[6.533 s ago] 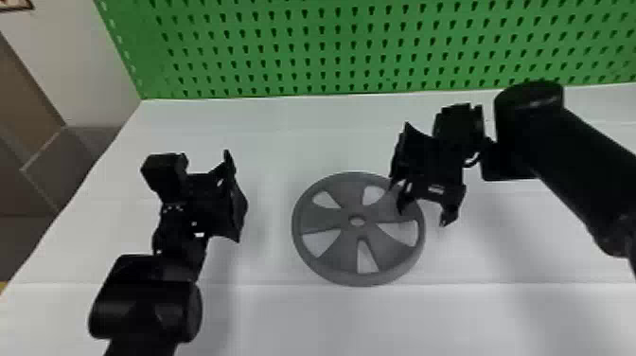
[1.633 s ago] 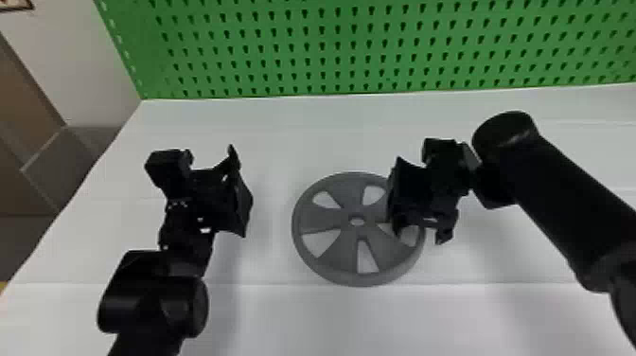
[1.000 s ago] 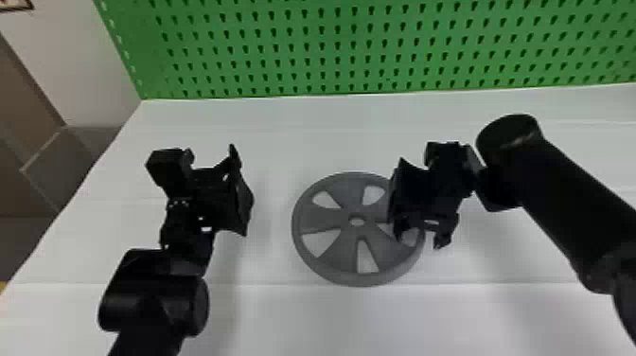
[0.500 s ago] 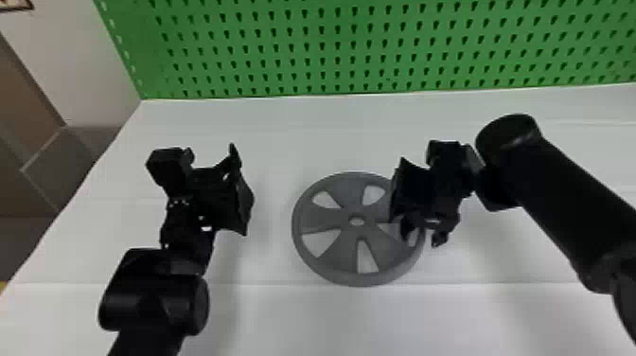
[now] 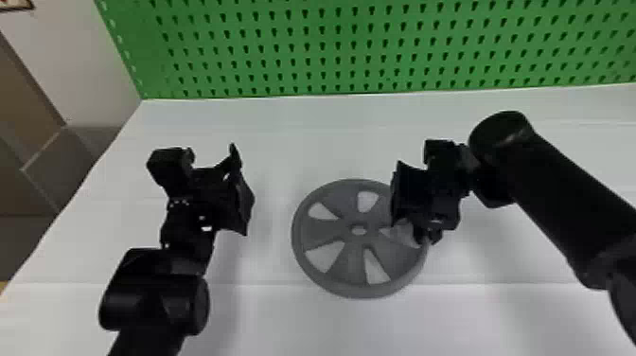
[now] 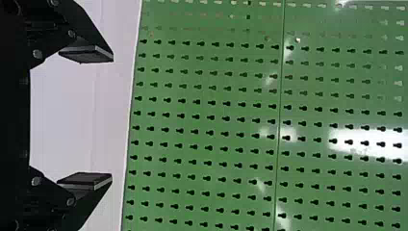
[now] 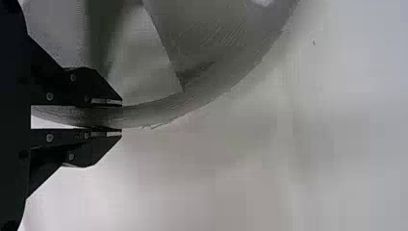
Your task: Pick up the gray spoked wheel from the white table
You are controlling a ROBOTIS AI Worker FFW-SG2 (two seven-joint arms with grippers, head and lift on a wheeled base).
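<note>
The gray spoked wheel (image 5: pixel 348 258) lies flat on the white table (image 5: pixel 303 322), between the two arms. My right gripper (image 5: pixel 410 223) is at the wheel's right side, covering part of its rim. In the right wrist view, that gripper (image 7: pixel 121 117) is shut on the rim of the wheel (image 7: pixel 221 53), one finger on each side of it. Left of the wheel, apart from it and above the table, my left gripper (image 5: pixel 243 189) stands open. The left wrist view has the gripper (image 6: pixel 113 117) with its fingers wide apart and nothing between them.
A green pegboard (image 5: pixel 331 47) rises along the table's back edge. Brown and gray panels (image 5: pixel 28 156) stand beyond the table's left edge.
Compared with the oldest frame, the right arm and gripper have shifted and the left gripper has moved slightly right. More recently the right fingers have drawn together on the rim. The wheel has turned and shifted slightly toward the front.
</note>
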